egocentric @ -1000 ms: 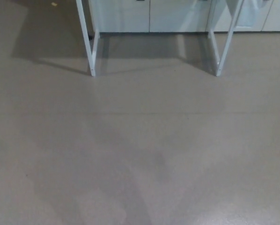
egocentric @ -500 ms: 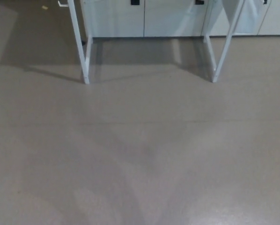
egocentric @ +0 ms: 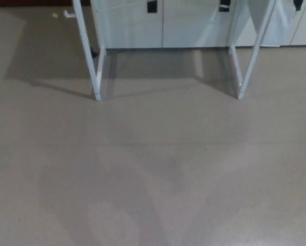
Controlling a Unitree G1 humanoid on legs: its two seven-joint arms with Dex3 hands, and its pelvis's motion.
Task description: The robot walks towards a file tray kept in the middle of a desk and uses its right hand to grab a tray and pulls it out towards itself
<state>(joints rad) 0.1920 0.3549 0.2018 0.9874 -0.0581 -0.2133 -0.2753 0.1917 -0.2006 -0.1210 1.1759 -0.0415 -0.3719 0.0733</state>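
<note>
Neither the file tray nor the desk top shows in the head view. Only the desk's white legs are visible: the left leg frame (egocentric: 94, 61) and the right leg frame (egocentric: 245, 61), standing on the grey floor (egocentric: 153, 169) at the top of the picture. Neither of my hands is in the picture.
Behind the desk legs stand white cabinets (egocentric: 163, 23) with black handles (egocentric: 151, 6). A small yellowish scrap (egocentric: 54, 15) lies on the floor at the far left. A shadow falls on the floor in front of me.
The whole picture has shifted downward: the desk legs and cabinets sit lower in the frame and more of the cabinet fronts shows. The camera has moved.
</note>
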